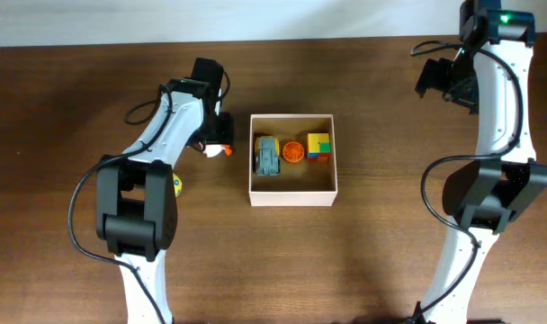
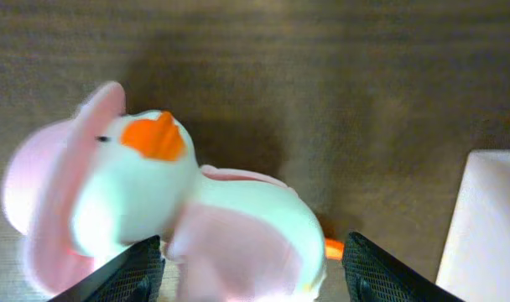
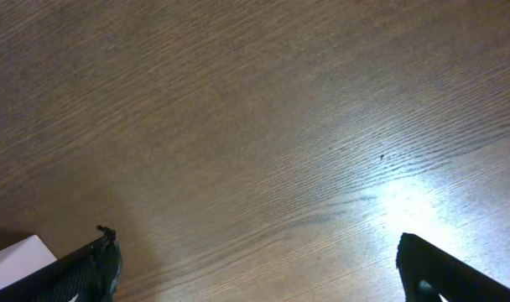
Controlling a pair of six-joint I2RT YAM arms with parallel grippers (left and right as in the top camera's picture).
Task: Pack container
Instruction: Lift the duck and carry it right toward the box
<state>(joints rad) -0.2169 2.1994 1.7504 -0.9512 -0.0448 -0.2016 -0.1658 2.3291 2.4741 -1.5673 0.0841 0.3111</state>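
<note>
- Two arms stand at the wooden counter (image 1: 58,108), one to each side of the container (image 1: 291,183).
- At the left, the left tool (image 2: 253,270) hangs low over the counter. Its fingers (image 2: 125,273) are spread to either side of a white-and-pink toy duck (image 2: 238,226) with an orange beak. A gap shows beside one finger, so the jaws stand open, not clamped.
- A small yellow thing (image 1: 177,184) peeks out beside the left arm, too hidden to name.
- The toy duck is just left of the container, outside its white wall.
- The container sits mid-counter, between the arms. Inside it, in a row, are a grey toy car (image 1: 268,156), an orange round piece (image 1: 293,152) and a coloured block cube (image 1: 318,146).
- At the far right, the right tool (image 3: 255,268) is well apart from the container, its jaws spread wide over the wood, holding nothing.
</note>
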